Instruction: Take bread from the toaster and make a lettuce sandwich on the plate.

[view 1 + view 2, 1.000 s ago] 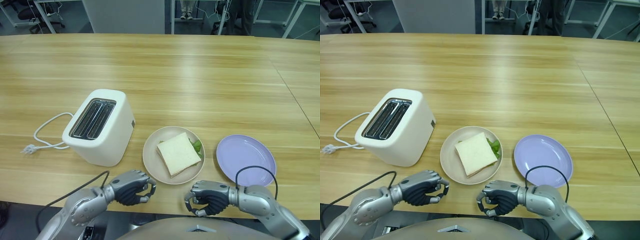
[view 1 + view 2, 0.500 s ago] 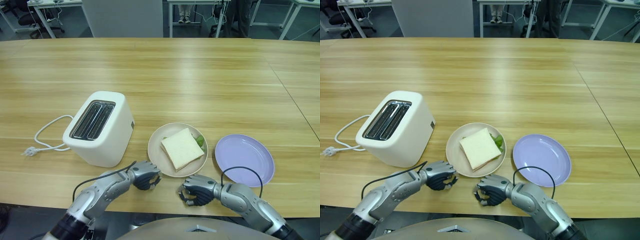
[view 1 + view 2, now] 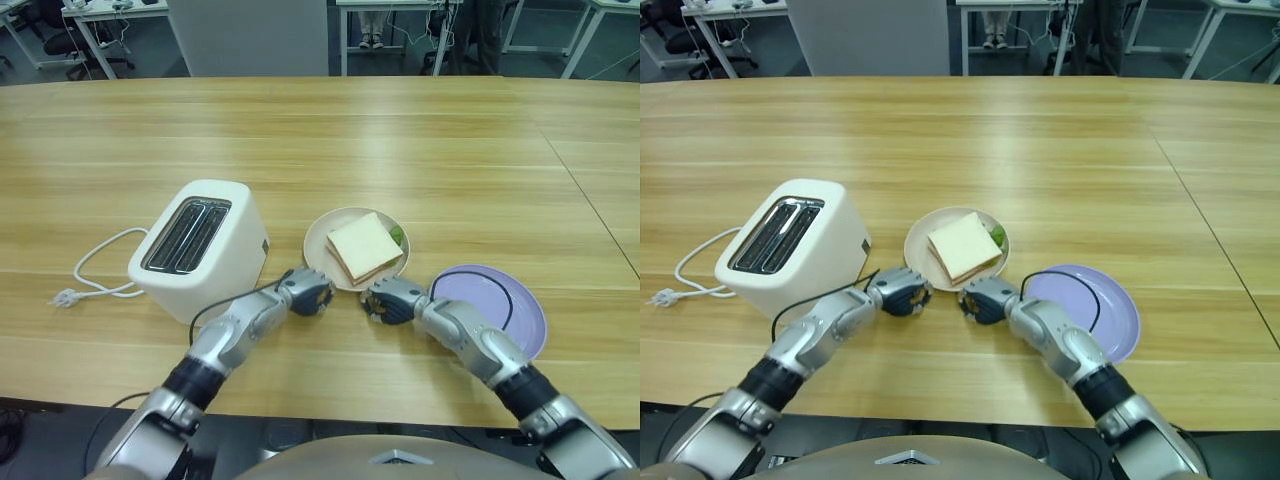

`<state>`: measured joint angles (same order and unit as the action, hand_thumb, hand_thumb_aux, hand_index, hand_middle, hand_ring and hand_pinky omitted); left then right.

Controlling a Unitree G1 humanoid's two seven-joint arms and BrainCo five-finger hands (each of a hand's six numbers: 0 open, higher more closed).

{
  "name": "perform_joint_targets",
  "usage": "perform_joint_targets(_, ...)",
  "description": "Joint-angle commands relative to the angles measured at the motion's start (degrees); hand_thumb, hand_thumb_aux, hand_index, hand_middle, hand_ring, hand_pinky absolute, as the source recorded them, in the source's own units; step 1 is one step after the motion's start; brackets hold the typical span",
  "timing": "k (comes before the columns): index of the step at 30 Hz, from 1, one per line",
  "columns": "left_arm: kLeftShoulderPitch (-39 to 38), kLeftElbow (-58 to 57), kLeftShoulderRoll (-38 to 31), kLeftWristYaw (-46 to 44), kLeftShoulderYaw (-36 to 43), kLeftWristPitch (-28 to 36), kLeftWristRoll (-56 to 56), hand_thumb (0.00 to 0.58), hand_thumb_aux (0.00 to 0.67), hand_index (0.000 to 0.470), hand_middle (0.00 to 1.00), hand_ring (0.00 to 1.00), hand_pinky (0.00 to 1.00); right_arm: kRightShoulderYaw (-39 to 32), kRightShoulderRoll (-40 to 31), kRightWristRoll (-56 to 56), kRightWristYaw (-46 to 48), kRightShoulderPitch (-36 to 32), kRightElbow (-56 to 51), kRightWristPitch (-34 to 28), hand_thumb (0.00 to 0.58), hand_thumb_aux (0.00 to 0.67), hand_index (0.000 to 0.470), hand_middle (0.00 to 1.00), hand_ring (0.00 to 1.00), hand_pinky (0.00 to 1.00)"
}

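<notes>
A sandwich (image 3: 364,246) of white bread, with green lettuce (image 3: 397,236) peeking out at its right side, lies on the beige plate (image 3: 317,235). The white toaster (image 3: 198,254) stands to its left, and both slots look empty. My left hand (image 3: 308,293) is curled into a fist at the plate's near-left rim and holds nothing. At the near-right rim my right hand (image 3: 392,300) is curled the same way, also holding nothing. Both fists sit right against the plate's edge.
An empty purple plate (image 3: 500,310) lies to the right, under my right forearm. The toaster's white cord (image 3: 95,272) loops off to the left. The wooden table (image 3: 330,140) stretches wide and bare beyond the plates.
Both fists have moved forward from the table's near edge to the beige plate. The plate with the sandwich has slid away from me, while the toaster stayed put.
</notes>
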<state>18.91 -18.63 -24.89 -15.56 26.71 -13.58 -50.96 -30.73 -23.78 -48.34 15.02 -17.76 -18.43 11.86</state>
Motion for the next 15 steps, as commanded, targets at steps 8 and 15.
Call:
perform_joint_targets(8,5.3,-10.5,0.6,5.2,0.3,-4.1,4.8,0.580,0.670,0.460,1.00,1.00,1.00,0.2,-1.1,1.5,-1.8,-4.0,-5.7,0.6,0.580,0.670,0.460,1.00,1.00,1.00)
perform_joint_targets(15,-11.0,21.0,-1.6,-4.0,-8.9,-2.9,25.4,0.523,0.460,0.316,1.00,1.00,1.00,12.5,-7.5,24.1,9.2,9.5,19.2,0.2,0.580,0.670,0.460,1.00,1.00,1.00)
